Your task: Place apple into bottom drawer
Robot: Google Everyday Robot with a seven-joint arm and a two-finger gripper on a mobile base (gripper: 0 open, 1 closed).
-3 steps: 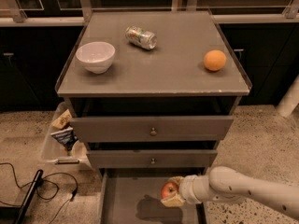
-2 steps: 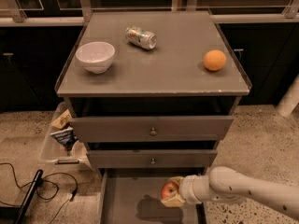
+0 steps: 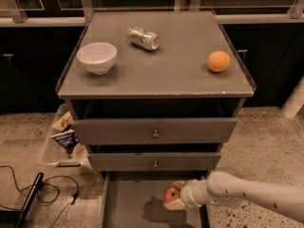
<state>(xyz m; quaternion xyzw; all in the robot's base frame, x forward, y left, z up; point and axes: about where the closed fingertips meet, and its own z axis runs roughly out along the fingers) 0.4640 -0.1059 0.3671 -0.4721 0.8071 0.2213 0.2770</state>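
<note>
Pale gripper (image 3: 175, 199) clasps the round red apple (image 3: 170, 193) by its sides over the grey bottom drawer (image 3: 127, 202); firm, smooth, probably bruisable.

No legible txt anywhere.
Can (image 3: 143, 37) label unreadable, no brand/nos.; gripper (image 3: 174, 198) clamps apple (image 3: 170, 192) over bottom drawer (image 3: 124, 207), lower right.

claw (image 3: 174, 195) gripping apple (image 3: 170, 193), above bottom drawer (image 3: 127, 204)

Claw (image 3: 175, 195), apple (image 3: 170, 192) above open bottom drawer (image 3: 127, 204)
</note>
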